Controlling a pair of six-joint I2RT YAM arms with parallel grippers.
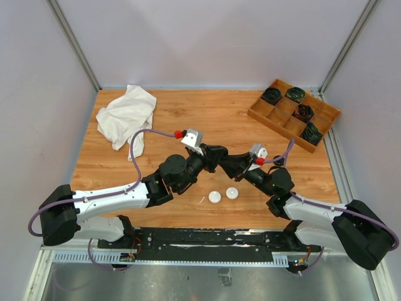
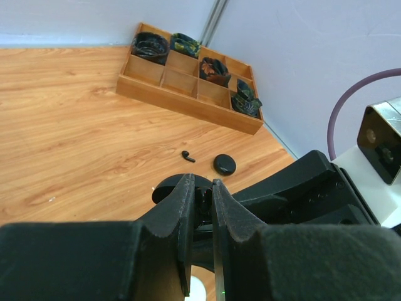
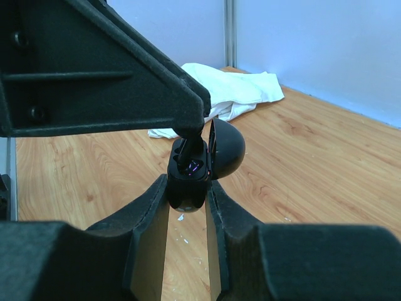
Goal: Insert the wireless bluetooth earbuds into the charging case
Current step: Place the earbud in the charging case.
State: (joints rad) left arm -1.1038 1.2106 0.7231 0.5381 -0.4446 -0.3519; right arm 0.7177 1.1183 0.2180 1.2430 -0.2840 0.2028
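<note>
My right gripper (image 3: 188,184) is shut on an open black charging case (image 3: 187,188), with its round lid (image 3: 227,148) flipped up to the right. My left gripper (image 2: 199,185) is shut on a small black earbud (image 2: 207,202). Its fingertips (image 3: 188,135) press the earbud down into the case's cavity. In the top view the two grippers meet above the middle of the table, left gripper (image 1: 215,159) against right gripper (image 1: 225,162). A second black earbud (image 2: 188,157) lies loose on the table beside a closed black round case (image 2: 224,164).
Two white round cases (image 1: 215,197) (image 1: 232,193) lie in front of the grippers. A wooden compartment tray (image 1: 293,114) with dark rolled items stands at the back right. A crumpled white cloth (image 1: 125,119) lies at the back left.
</note>
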